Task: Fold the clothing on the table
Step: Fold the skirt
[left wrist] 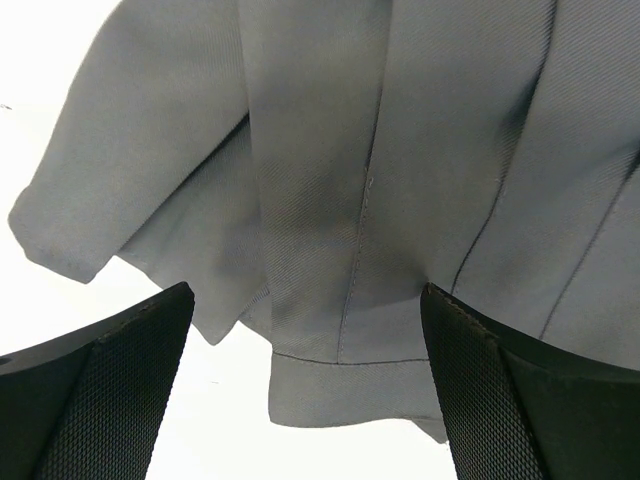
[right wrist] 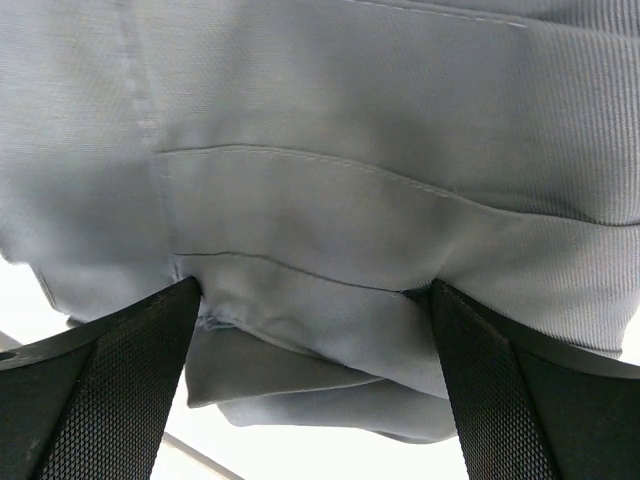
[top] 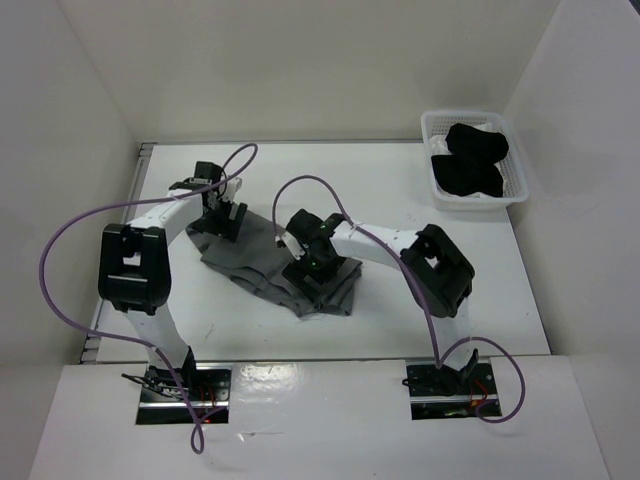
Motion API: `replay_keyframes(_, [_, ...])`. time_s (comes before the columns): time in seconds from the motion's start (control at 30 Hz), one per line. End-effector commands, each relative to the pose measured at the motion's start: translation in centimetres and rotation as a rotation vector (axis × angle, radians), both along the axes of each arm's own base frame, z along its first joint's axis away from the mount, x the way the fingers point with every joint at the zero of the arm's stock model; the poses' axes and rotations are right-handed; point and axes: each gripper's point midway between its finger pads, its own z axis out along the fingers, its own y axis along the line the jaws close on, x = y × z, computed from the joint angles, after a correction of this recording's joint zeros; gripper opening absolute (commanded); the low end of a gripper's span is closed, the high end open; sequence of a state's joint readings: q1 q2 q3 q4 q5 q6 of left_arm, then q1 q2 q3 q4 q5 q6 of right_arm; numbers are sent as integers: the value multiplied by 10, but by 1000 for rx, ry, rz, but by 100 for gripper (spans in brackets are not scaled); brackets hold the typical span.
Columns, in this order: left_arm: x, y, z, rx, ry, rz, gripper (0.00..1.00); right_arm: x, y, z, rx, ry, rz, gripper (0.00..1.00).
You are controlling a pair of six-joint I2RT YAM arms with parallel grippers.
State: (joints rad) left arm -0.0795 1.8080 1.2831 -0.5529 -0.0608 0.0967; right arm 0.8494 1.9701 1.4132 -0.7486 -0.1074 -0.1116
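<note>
The clothing (top: 245,268), a grey pleated skirt, lies crumpled and partly doubled over on the white table (top: 400,190), left of centre. My left gripper (top: 228,220) hovers over the skirt's far left corner. In the left wrist view this gripper (left wrist: 307,292) is open, and a hemmed edge of the clothing (left wrist: 340,200) lies between its black fingers (left wrist: 110,400). My right gripper (top: 316,275) is down on the skirt's near right end. It is open (right wrist: 316,288), and both fingertips (right wrist: 130,380) press into stacked layers of the clothing (right wrist: 330,200).
A white slatted basket (top: 432,125) holding a black garment (top: 470,160) stands at the back right corner. White walls enclose the table on three sides. Purple cables loop above both arms.
</note>
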Motion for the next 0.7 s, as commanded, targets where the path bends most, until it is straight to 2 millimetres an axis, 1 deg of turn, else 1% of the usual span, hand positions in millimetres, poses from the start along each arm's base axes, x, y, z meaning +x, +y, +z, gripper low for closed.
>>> replay_keyframes(0.0, [-4, 0, -6, 20, 35, 18, 100, 2, -16, -13, -89, -23, -27, 99])
replay_keyframes(0.07, [-7, 0, -6, 21, 44, 18, 100, 9, -23, -13, -107, -44, -45, 99])
replay_keyframes(0.1, [-10, 0, -9, 22, 53, 18, 100, 16, -25, -9, -93, -56, -64, 99])
replay_keyframes(0.17, [-10, 2, -12, 31, 61, 22, 100, 28, -36, -9, -100, -61, -106, 99])
replay_keyframes(0.23, [-13, 2, -15, 32, 71, 22, 100, 36, -45, -9, -101, -60, -135, 99])
replay_keyframes(0.27, [-14, 2, -18, 33, 80, 22, 100, 46, -50, -3, -89, -71, -164, 99])
replay_keyframes(0.3, [-14, -1, -18, 34, 80, 12, 100, 50, -55, -3, -97, -79, -179, 99])
replay_keyframes(0.37, [-18, -1, -22, 36, 101, 12, 100, 63, -71, -3, -118, -96, -226, 99])
replay_keyframes(0.4, [-18, -4, -22, 36, 101, 3, 100, 69, -75, -2, -119, -107, -243, 99])
replay_keyframes(0.47, [-21, -3, -24, 46, 109, 6, 100, 77, -86, -2, -129, -114, -277, 99])
replay_keyframes(0.5, [-21, -3, -24, 46, 109, 6, 100, 88, -94, 1, -118, -126, -311, 99])
replay_keyframes(0.53, [-26, -5, -27, 49, 127, -3, 100, 94, -102, 1, -138, -143, -332, 99])
replay_keyframes(0.57, [-26, -5, -27, 49, 127, -3, 100, 100, -108, 2, -142, -158, -337, 99])
replay_keyframes(0.6, [-27, -7, -27, 40, 128, -7, 100, 111, -117, 5, -147, -185, -369, 99])
replay_keyframes(0.67, [-29, -6, -28, 45, 137, -15, 100, 120, -126, 6, -164, -213, -362, 99])
